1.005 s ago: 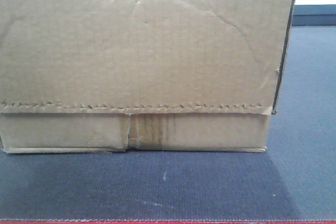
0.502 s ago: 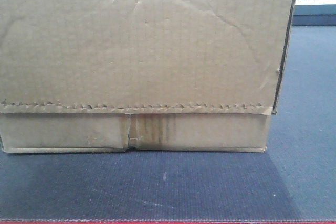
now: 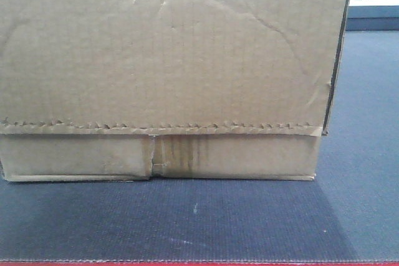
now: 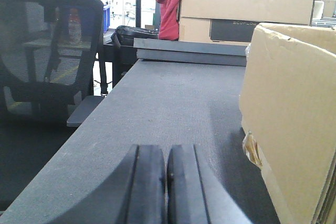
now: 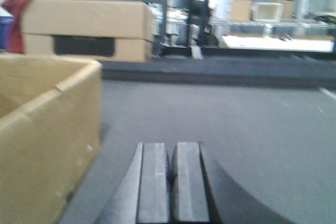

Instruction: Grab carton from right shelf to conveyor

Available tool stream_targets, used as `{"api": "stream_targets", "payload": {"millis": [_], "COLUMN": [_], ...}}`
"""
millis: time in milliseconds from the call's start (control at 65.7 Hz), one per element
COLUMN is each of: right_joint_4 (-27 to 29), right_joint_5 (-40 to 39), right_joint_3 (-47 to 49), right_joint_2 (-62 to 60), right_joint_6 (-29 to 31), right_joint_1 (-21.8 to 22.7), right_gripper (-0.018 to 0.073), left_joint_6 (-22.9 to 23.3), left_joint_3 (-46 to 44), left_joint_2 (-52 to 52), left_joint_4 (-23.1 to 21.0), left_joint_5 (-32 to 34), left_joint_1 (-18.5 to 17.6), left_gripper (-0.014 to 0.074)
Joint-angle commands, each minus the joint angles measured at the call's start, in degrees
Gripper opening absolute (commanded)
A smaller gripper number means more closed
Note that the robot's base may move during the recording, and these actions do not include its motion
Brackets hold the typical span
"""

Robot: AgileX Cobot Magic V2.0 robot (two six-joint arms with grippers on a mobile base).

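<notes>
**Carton on conveyor: placement entry**

Nothing of note has moved since the earlier front views: the carton [image 3: 168,73] sits in the same place, its bottom edge flat on the conveyor [image 3: 187,222], set back from the thin red front edge [image 3: 199,263].

Item 1, left: the left gripper [image 4: 166,182], jaws pressed together and grasping nothing, low over the belt just beside the carton's left wall [image 4: 289,124]. An office chair [image 4: 47,51] stands off the belt's left edge.

Item 2, centre: the carton, tan corrugated board, creased, with a serrated flap edge [image 3: 162,128] and a brownish tape strip [image 3: 177,154] on its lower band. It is on the conveyor, not on any shelf; the right shelf is not visible in these views.

Item 3, right: the right gripper [image 5: 172,182], jaws likewise clenched and empty, beside the carton's right wall [image 5: 50,145]. A second cardboard box [image 5: 86,30] stands at the belt's far end.

Handling note: the delivery looks complete. To finish well, draw both arms outward and clear of the walls, so the creased sides are not dragged or the carton skewed.
</notes>
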State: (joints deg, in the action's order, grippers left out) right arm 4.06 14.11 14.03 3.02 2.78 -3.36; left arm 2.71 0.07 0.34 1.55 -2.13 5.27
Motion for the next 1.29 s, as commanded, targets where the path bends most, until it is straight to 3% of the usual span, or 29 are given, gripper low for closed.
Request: {"api": "stream_targets", "payload": {"millis": [0, 244, 304, 1279], "right_joint_4": [2.1, 2.1, 1.8, 1.7], "right_joint_5": [-5.5, -15.1, -11.2, -12.0], "right_joint_3": [-4.8, -14.0, -14.0, -14.0], "right_joint_2": [-0.3, -2.0, -3.0, -3.0], "right_joint_6": [1.4, 1.4, 1.4, 1.4], "right_joint_1": [1.4, 1.4, 1.4, 1.4], "right_gripper": [-0.007, -0.007, -0.007, -0.007], "left_joint_6": [-0.2, -0.2, -0.2, -0.2], "left_joint_3": [-0.1, -0.1, -0.1, -0.1], "left_joint_2": [-0.3, -0.3, -0.3, -0.3], "left_joint_4": [-0.4, -0.4, -0.4, -0.4], "left_joint_5": [1.3, 1.3, 1.3, 1.4], "left_joint_1": [0.1, 0.1, 0.1, 0.1], "left_gripper": [0.0011, 0.0011, 0.0011, 0.0011]}}
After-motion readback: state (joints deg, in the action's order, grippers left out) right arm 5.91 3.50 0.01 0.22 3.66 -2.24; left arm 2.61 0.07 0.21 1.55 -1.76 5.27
